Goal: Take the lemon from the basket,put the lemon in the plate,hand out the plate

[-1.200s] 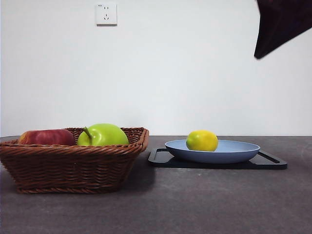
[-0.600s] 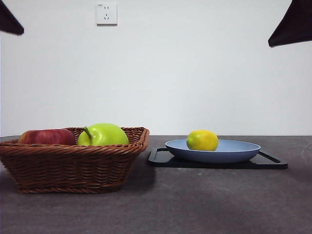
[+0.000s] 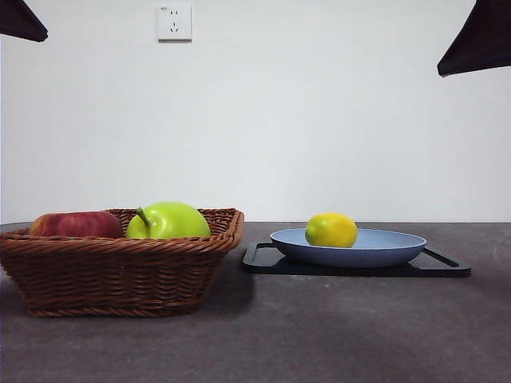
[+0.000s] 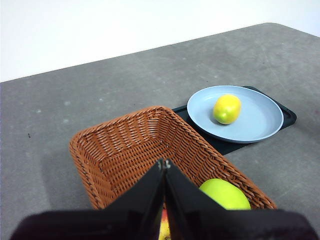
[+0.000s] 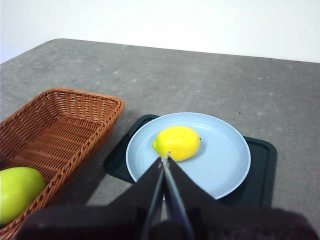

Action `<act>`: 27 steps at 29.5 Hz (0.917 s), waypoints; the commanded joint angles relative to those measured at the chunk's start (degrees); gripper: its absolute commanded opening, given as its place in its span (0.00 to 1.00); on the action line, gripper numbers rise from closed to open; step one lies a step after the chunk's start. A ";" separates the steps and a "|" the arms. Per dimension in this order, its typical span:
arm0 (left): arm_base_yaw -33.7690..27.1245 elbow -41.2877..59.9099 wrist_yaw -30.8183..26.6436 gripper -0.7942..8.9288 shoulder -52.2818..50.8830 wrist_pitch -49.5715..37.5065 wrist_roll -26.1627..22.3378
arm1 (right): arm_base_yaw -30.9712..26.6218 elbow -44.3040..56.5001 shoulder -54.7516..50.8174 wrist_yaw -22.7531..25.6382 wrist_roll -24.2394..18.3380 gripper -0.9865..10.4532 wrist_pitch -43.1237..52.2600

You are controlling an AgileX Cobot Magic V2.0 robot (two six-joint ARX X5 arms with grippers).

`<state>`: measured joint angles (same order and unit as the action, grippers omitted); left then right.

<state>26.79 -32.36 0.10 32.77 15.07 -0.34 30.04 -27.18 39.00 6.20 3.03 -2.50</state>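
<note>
Grey tabletop: oval yellow-green lemon (image 3: 330,230) on blue plate (image 3: 383,249); both tools clenched empty.

Two black robot arms held high, showing only as dark tips at the top corners of the front view. The left gripper (image 4: 164,162) has its two black jaws pressed together; the right gripper (image 5: 165,159) likewise closed
</note>
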 commanded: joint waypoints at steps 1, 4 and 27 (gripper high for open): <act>0.17 -0.66 -0.46 0.09 -2.93 1.03 0.57 | 0.35 -0.42 0.09 0.20 0.55 0.09 0.70; -0.59 -0.61 -1.55 0.09 -9.55 4.50 -4.46 | 0.35 -0.42 0.11 0.22 0.55 0.09 0.70; -26.34 26.62 -2.71 0.09 -32.65 -1.88 -0.72 | 0.35 -0.42 0.09 0.22 0.55 0.09 0.72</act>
<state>0.73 -6.17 -2.76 0.49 14.83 -2.70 30.04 -27.18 38.98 6.20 3.05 -2.50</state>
